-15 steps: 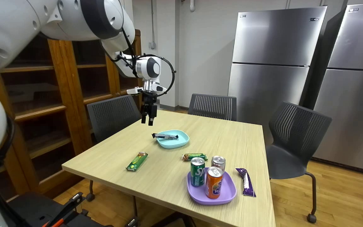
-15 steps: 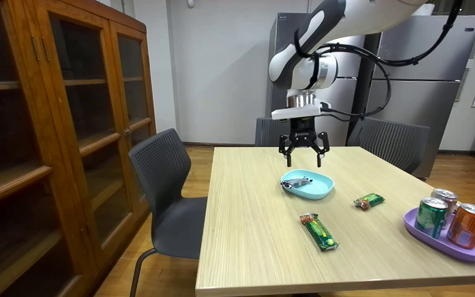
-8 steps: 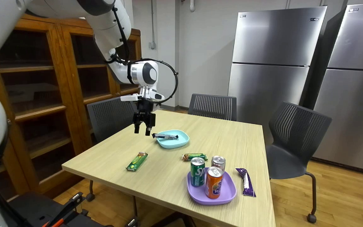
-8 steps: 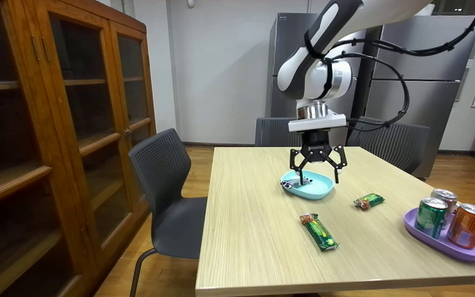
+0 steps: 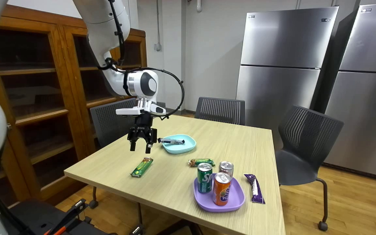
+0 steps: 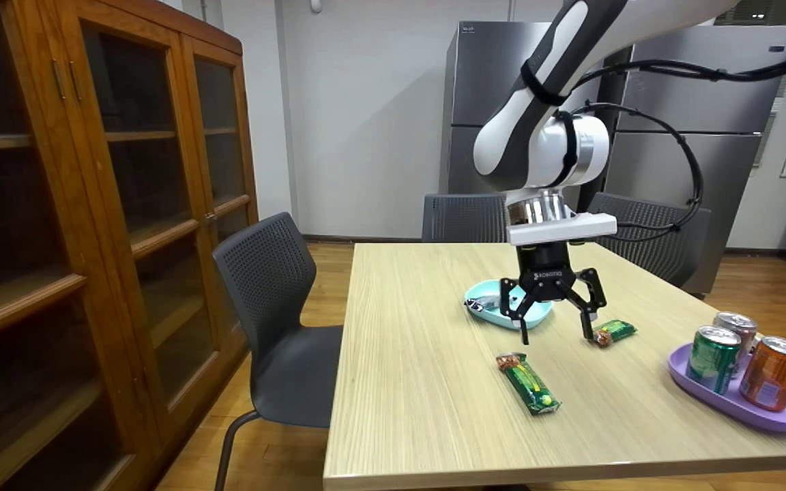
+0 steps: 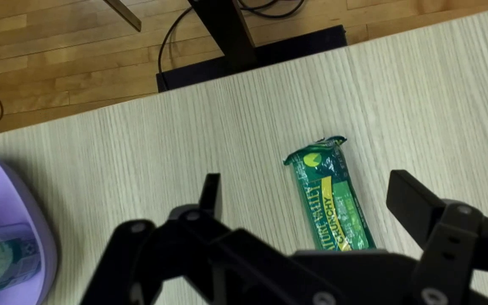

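My gripper (image 7: 306, 182) is open, fingers wide apart with nothing between them, and hangs above the table. Below it a green Nature Valley bar (image 7: 333, 207) lies flat; its lower end is hidden behind the gripper body in the wrist view. The same bar shows in both exterior views, a little nearer the front edge than the gripper (image 5: 140, 150). A pale blue plate (image 5: 184, 148) holding a silver-wrapped bar (image 5: 172, 141) sits just behind the gripper. A second green bar (image 6: 613, 331) lies to one side, partly behind a finger in an exterior view.
A purple plate (image 5: 204, 205) carries a green Sprite can (image 5: 204, 179), an orange Fanta can (image 5: 222, 191) and another can (image 5: 226, 167). Beside it lies a purple wrapper (image 5: 255, 190). Chairs (image 6: 277, 307) stand around the table, with a wooden cabinet (image 6: 134, 225) on one side.
The gripper has come down and moved from above the blue plate's far side toward the nearer green bar, staying open. The bars, plates and cans have not moved.
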Available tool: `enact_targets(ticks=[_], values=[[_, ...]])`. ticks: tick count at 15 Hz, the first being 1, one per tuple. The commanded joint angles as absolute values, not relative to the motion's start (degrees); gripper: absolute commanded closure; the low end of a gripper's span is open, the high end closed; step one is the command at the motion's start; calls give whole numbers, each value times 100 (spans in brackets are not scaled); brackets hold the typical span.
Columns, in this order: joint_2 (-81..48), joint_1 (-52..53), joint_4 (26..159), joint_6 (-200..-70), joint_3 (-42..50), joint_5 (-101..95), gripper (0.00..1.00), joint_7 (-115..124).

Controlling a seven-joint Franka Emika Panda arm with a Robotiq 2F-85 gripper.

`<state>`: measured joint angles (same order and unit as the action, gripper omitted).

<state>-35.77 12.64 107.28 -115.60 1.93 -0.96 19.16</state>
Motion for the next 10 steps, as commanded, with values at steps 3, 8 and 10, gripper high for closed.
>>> enact_targets(ticks=[3,8,10], values=[[-3321,1207,11355,-12066,14,-479,0,1393],[-3456,1266,11415,-12485,-37,-658,0,1437],[-3519,1299,11403,-12653,-38,-713,0,1484]])
